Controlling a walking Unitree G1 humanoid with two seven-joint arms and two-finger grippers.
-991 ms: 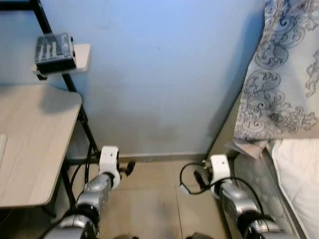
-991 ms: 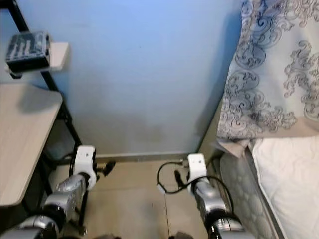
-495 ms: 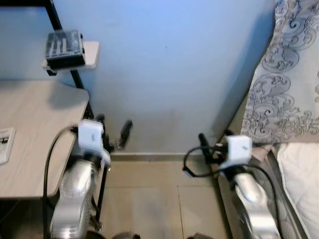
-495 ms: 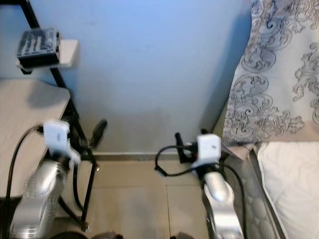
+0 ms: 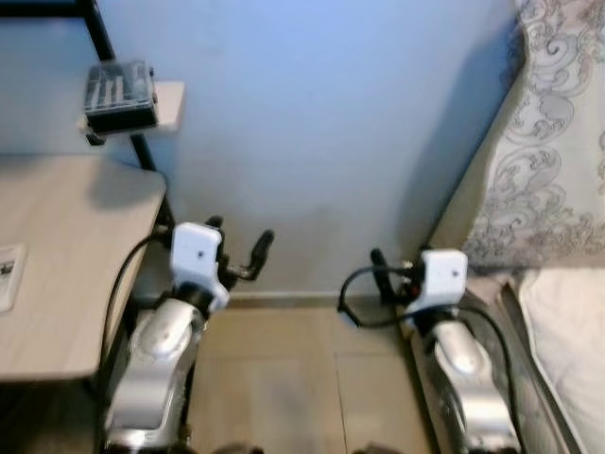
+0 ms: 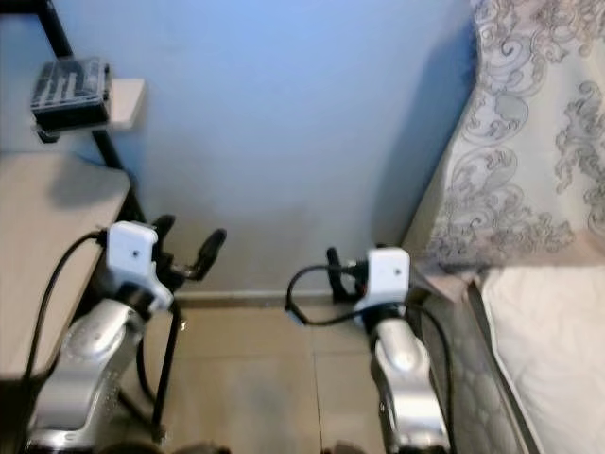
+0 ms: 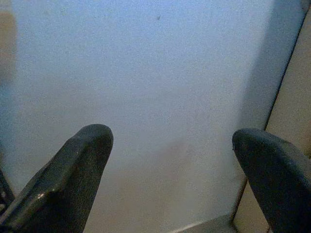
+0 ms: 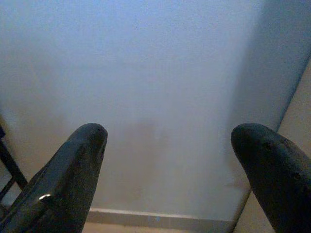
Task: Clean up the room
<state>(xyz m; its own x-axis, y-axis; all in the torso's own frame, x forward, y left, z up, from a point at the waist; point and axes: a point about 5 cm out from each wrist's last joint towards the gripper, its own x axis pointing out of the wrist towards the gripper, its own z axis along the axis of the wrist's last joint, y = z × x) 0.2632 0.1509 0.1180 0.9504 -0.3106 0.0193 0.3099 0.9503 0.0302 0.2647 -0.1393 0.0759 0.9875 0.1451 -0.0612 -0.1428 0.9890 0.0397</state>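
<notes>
L gripper (image 7: 170, 160) and R gripper (image 8: 167, 160) both raised w/ fingers spread wide, holding nothing, aimed at the blue wall (image 5: 321, 123). Wooden tabletop (image 5: 66, 255) left; bed (image 5: 567, 322) right. Beyond, on a small shelf (image 5: 168, 99), a dark box (image 5: 120, 95), prob. ribbed, long axis left-right.

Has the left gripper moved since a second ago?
Yes. The left gripper has risen from about tabletop height to beside the desk edge, fingers open toward the blue wall.
</notes>
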